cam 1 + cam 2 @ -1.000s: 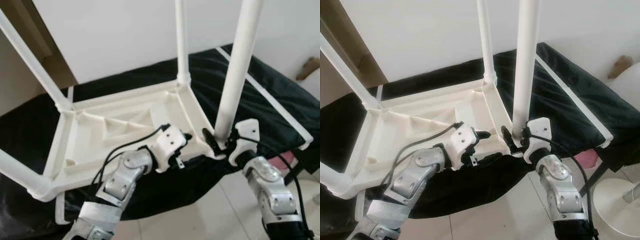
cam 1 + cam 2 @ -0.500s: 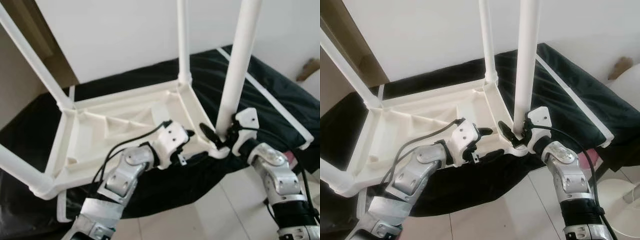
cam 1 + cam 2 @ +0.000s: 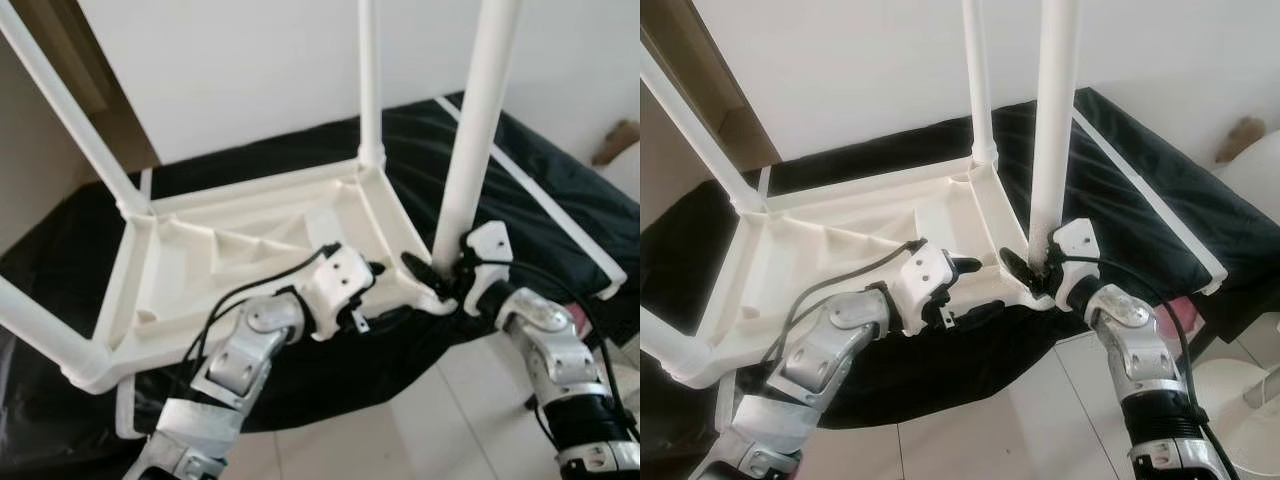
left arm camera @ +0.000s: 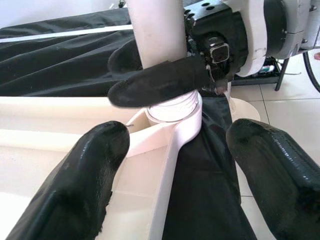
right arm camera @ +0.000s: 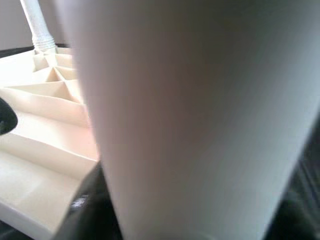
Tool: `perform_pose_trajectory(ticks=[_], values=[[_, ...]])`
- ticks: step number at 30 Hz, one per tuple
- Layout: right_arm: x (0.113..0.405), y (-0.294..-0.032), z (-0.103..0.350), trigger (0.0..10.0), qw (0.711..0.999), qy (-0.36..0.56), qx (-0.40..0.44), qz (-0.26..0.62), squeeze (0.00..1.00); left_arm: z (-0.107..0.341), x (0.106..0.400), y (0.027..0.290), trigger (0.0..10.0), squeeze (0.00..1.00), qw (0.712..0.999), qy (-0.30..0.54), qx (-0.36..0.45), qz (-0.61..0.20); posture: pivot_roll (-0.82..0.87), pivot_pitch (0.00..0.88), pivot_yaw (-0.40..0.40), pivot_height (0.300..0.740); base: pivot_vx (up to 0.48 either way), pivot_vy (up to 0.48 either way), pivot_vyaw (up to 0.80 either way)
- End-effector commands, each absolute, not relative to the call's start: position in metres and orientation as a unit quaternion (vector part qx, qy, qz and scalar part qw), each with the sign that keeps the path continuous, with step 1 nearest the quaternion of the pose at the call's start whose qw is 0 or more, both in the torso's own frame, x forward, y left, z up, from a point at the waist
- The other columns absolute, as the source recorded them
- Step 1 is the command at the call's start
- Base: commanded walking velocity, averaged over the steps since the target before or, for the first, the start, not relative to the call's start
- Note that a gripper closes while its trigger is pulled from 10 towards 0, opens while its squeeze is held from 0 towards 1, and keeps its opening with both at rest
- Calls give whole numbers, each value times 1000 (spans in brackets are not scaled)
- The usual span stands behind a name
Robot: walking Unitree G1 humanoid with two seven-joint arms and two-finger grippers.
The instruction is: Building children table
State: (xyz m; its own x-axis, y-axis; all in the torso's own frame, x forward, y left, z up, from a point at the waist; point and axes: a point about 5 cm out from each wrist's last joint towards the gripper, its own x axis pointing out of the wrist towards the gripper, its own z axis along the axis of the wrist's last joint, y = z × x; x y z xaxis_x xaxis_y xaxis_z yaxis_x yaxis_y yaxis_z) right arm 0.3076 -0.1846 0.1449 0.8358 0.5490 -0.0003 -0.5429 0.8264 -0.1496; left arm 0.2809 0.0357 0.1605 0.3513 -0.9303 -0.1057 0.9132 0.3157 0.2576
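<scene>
Table [image 3: 230, 250] is lying upside down on a black sheet [image 3: 560, 210], legs pointing up. Right gripper [image 3: 440, 283] is clamping the near-right leg [image 3: 475, 120] at its base, right where it's sitting in the corner socket [image 4: 172, 112] — fingers closed on the leg. Left gripper [image 4: 175, 160] is hovering just beside that corner, fingers spread wide, holding nothing.

Near corner socket [image 4: 172, 112] of the upturned table [image 3: 250, 240] is blocked by the leg [image 3: 470, 150] and the right pincer [image 3: 432, 278] clamped round its base. Left pincer [image 4: 175, 165] is held open just short of that corner, straddling the rim. Ribbed underside [image 3: 220, 250] is left open between the four upright legs. Black cloth [image 3: 540, 200] lies unobstructed to the right.
</scene>
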Motion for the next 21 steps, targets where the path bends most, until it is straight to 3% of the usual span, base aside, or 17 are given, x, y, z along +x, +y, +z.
perform_pose_trajectory(ticks=[1, 8, 9, 10, 13, 21], values=[[302, -180, 131, 0, 952, 3, -67, 300, 0, 160, 281, 39, 10000, 0, 815, -28, 139, -563, -106, 0, 107, 740, 0, 0, 0], [294, -184, 123, 0, 958, 18, -56, 280, 0, 159, 280, 38, 10000, 0, 812, -27, 138, -567, -114, 0, 109, 740, 0, 0, 0], [293, -184, 122, 7137, 963, 22, -53, 262, 0, 159, 279, 38, 10000, 0, 811, -26, 138, -568, -116, 0, 109, 740, 0, 0, 0], [293, -184, 121, 10000, 966, 26, -55, 252, 0, 159, 279, 38, 10000, 0, 810, -26, 138, -569, -116, 0, 109, 740, 0, 0, 0], [293, -185, 115, 10000, 978, 48, -68, 192, 0, 158, 278, 37, 10000, 0, 809, -25, 137, -571, -118, 0, 105, 740, 0, 0, 0], [291, -173, 106, 10000, 994, 87, 9, 66, 0, 156, 279, 38, 10000, 0, 810, -22, 137, -570, -110, 0, 99, 740, 0, 0, 0]])
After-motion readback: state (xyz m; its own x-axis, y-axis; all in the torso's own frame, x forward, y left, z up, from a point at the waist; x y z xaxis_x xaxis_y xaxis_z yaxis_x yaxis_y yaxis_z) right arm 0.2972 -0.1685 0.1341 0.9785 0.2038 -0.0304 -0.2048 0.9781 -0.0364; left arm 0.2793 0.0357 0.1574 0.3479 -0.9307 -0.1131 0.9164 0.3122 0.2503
